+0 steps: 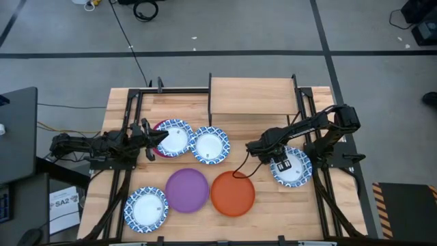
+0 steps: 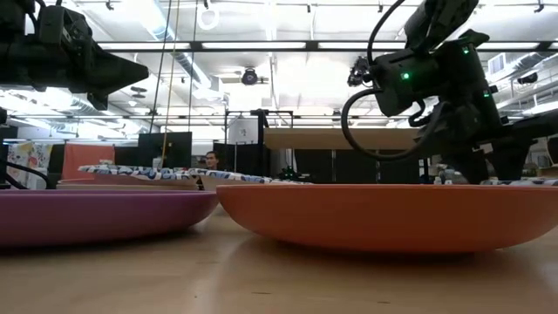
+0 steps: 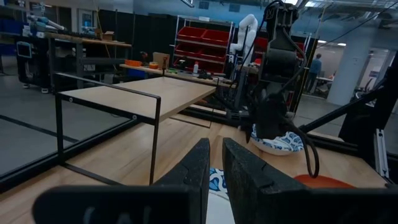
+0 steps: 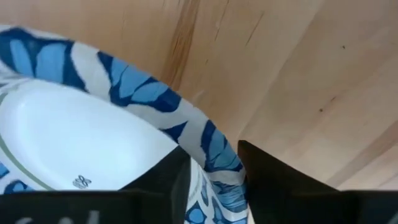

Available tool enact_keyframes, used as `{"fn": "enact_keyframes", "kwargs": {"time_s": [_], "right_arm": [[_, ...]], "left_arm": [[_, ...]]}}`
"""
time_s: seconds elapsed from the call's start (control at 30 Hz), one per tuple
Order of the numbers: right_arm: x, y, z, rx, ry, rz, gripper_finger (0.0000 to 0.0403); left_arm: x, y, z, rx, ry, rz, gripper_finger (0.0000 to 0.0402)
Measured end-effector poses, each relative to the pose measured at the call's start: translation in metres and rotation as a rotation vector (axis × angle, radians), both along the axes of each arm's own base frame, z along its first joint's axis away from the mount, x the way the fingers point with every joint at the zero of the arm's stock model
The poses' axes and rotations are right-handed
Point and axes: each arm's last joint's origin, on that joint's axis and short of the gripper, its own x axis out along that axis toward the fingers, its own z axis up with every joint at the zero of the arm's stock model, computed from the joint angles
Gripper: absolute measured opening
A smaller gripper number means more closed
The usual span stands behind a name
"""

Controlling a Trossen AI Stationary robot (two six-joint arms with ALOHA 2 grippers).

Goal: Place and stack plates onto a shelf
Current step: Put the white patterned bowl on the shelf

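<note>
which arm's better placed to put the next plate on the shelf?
Right. The right pincer straddles the rim of a blue-rimmed plate beside the empty shelf. The left pincer hovers nearly shut over another plate, gripping nothing.

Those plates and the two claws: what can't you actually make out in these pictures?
- Magenta plate, high view: mostly covered by the blue-rimmed plate on it and the left gripper.
- Right plate, high view: partly hidden under the right gripper.
- Shelf, low view: cut by the arm.
- Plates behind the orange plate, low view: only slivers.
</note>
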Motion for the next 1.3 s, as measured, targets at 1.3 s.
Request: {"fn": "enact_keyframes", "kwargs": {"time_s": [1.3], "right_arm": [[0.024, 0.001, 0.067, 0.021, 0.03, -0.015, 0.003]], "left_arm": [[0.0, 0.0, 0.0, 0.0, 0.0, 0.0, 0.0048]]}}
